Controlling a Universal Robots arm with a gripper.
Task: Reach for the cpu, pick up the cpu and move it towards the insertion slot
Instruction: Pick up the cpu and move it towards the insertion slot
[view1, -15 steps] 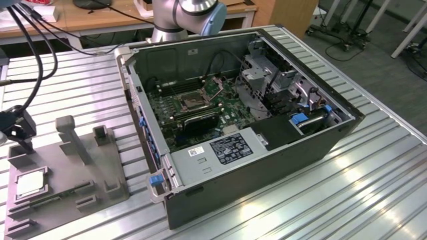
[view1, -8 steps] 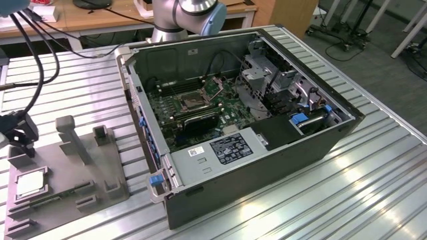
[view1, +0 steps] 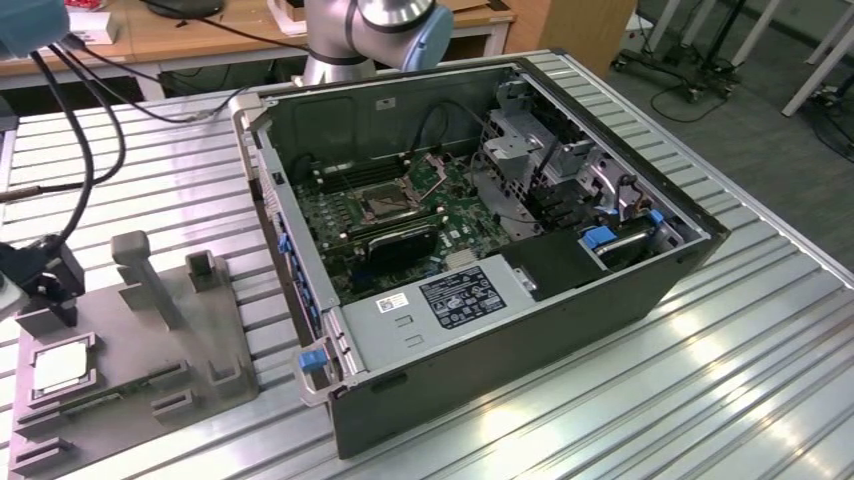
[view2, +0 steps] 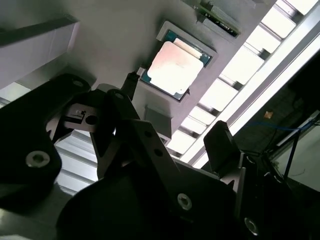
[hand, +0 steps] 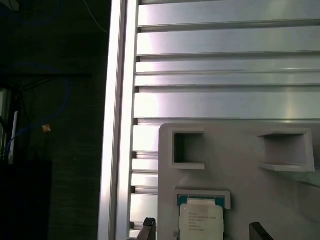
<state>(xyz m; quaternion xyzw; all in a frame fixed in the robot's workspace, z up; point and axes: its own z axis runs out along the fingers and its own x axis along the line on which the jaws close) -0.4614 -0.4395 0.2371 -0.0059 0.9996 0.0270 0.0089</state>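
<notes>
The cpu (view1: 62, 369), a small pale silver square chip, lies flat in a recess of the grey tray (view1: 200, 345) at the exterior view's lower left. My gripper (view1: 40, 300) hangs just above that end of the tray. In both wrist views its dark fingers stand apart, one on each side of the cpu (view2: 175, 67) (hand: 200, 220), with the gripper (view2: 175, 112) (hand: 204, 231) open and holding nothing. One fingertip (hand: 148, 227) shows beside the chip's recess. The insertion slot (view1: 378, 203) is the square socket on the green board inside the open computer case.
The open computer case (view1: 534, 300) fills the table's middle, its walls rising around the board. The tray carries upright posts (view1: 134, 260) and a long green circuit strip (view1: 114, 390). Cables (view1: 80, 140) hang at the exterior view's left. The ribbed table's edge (hand: 117, 125) runs close by the tray.
</notes>
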